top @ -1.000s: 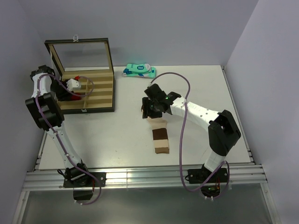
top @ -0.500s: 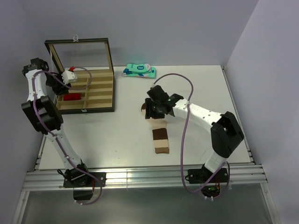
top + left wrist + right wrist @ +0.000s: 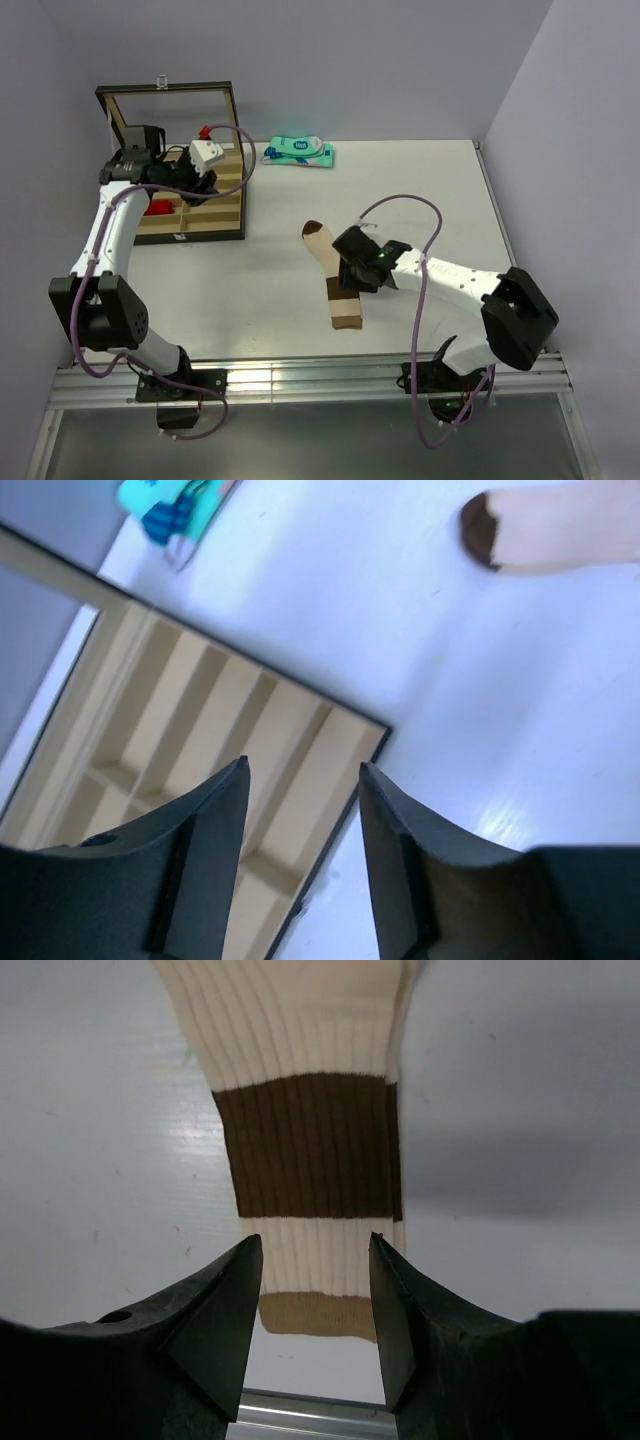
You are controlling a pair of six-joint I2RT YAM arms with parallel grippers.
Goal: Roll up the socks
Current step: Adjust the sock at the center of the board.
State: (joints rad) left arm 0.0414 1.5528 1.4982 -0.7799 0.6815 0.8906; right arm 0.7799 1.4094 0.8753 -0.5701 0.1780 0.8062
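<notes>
White table (image 3: 250, 300): beige sock (image 3: 310, 1140) flat mid-table, cuff toward near edge; red sock (image 3: 155, 208) in wooden box (image 3: 190, 236), far-left corner. left gripper (image 3: 300, 770) over the box and right gripper (image 3: 315, 1250) over the cuff, both agape, empty. Beige roll unstarted; next likely: pinch cuff.

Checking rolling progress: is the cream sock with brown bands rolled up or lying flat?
Flat, unrolled. The cream sock lies full length on the table, brown toe far, cuff near; no part is curled over.

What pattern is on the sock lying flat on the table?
Cream ribbed sock with brown bands and brown toe; bands clearest in the right wrist view.
</notes>
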